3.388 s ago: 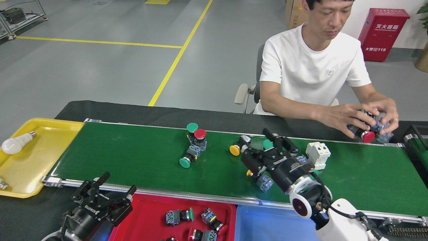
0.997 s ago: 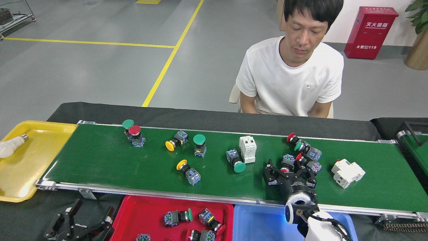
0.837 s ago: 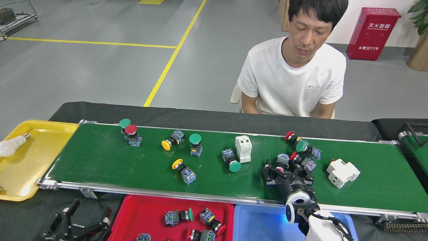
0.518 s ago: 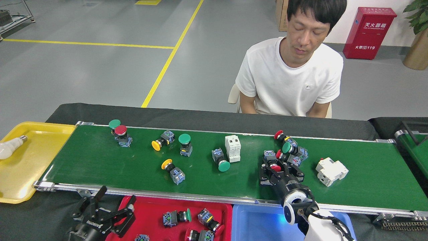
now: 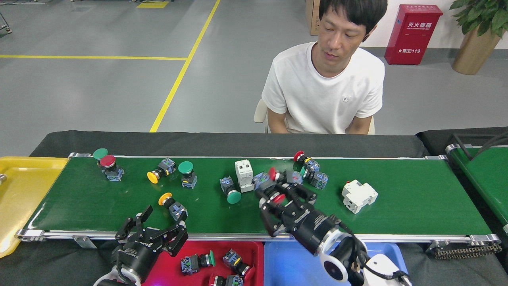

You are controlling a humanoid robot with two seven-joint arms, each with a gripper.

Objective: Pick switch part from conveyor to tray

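Switch part (image 5: pixel 278 197), red-capped with a dark body, sits pinched between the right gripper (image 5: pixel 286 202) fingers over the conveyor (image 5: pixel 99 198) near its front rail, right of middle; that thin hold could slip on the way to the tray (image 5: pixel 254 250). Left gripper (image 5: pixel 152 230) hangs spread, empty, at the front rail. Further back, loose switches crowd close enough to get knocked.

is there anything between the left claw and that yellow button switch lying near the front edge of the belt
Nothing visible. The left claw hovers open just in front of the yellow-capped switch, over the conveyor's near rail, with only bare belt between them.
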